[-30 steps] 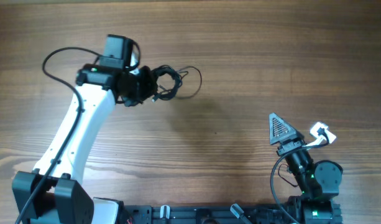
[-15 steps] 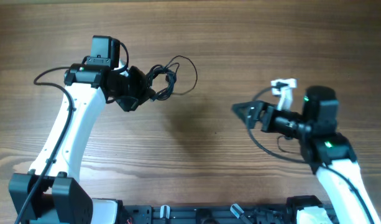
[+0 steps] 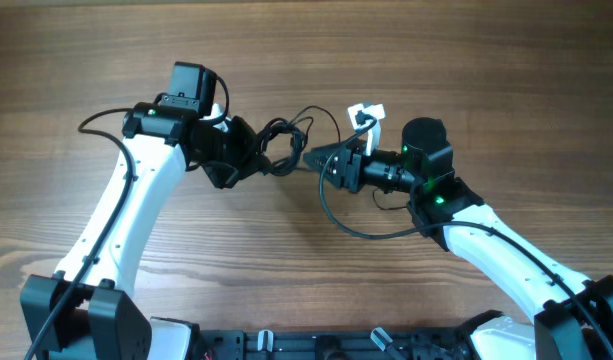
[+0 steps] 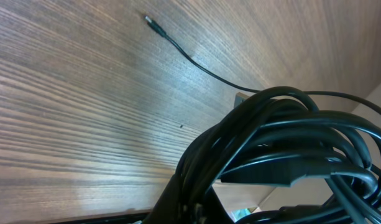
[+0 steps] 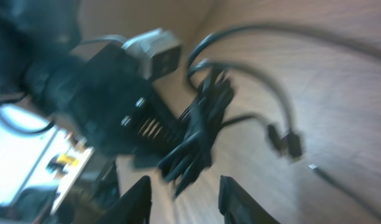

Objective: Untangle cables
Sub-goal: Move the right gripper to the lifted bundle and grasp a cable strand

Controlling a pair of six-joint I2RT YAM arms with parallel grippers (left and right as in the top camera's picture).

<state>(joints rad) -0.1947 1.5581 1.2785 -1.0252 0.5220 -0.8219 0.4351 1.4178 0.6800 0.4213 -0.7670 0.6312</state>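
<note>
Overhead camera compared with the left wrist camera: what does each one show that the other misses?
Only overhead: both arms whole, with the left hand holding the cables and the right hand pointing at them from the other side. Only left wrist: a close look at the overlapping black loops, and one thin cord running out to a tiny plug end against the wood. Both: the cables and the wooden table.

The overhead view looks straight down on the table [image 3: 466, 50] from high above. The left wrist view sits very near the cables [image 4: 215, 155], facing down at the tabletop at a slant. The blurred right wrist view faces this same bundle from the opposite side.
</note>
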